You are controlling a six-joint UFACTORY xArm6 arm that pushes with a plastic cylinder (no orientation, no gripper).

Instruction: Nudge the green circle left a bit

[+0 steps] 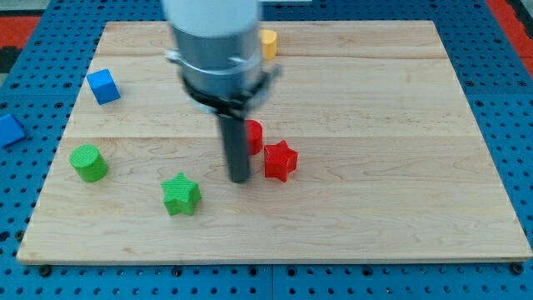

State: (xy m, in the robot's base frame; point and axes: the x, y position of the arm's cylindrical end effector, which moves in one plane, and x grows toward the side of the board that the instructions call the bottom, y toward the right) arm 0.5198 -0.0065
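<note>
The green circle (88, 162), a short green cylinder, stands near the board's left edge. My tip (240, 178) rests on the wooden board near its middle, far to the right of the green circle. The tip is just left of a red star (281, 160) and right of a green star (181, 194). A red block (254, 134) is partly hidden behind the rod, so its shape is unclear.
A blue cube (103, 86) sits at the upper left of the board (375, 167). A yellow block (268, 42) shows at the top, partly hidden by the arm. Another blue block (8, 130) lies off the board at the view's left.
</note>
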